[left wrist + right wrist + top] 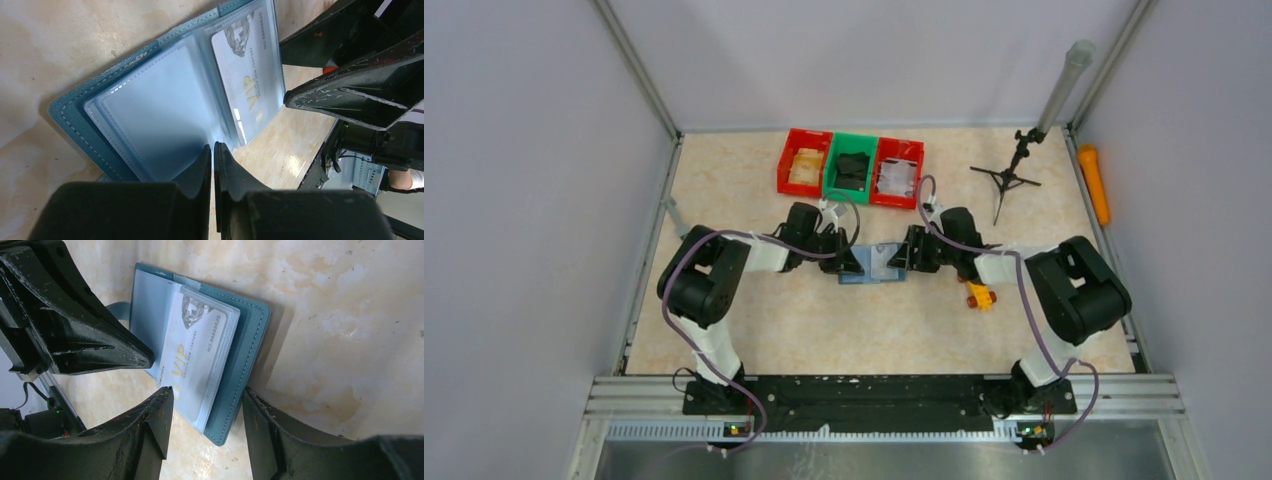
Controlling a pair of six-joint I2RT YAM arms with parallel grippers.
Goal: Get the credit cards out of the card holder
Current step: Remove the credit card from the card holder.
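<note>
The teal-blue card holder lies open on the table between my two grippers. The left wrist view shows its pale blue clear sleeves. One sleeve holds a silvery credit card marked VIP, which also shows in the right wrist view. My left gripper is shut, its tips at the near edge of the empty left sleeves. I cannot tell whether it pinches one. My right gripper is open and straddles the near corner of the holder's right half. No other cards are visible.
Red, green and red bins stand in a row at the back. A yellow-orange toy block lies beside the right arm. A small tripod and an orange object are at the back right.
</note>
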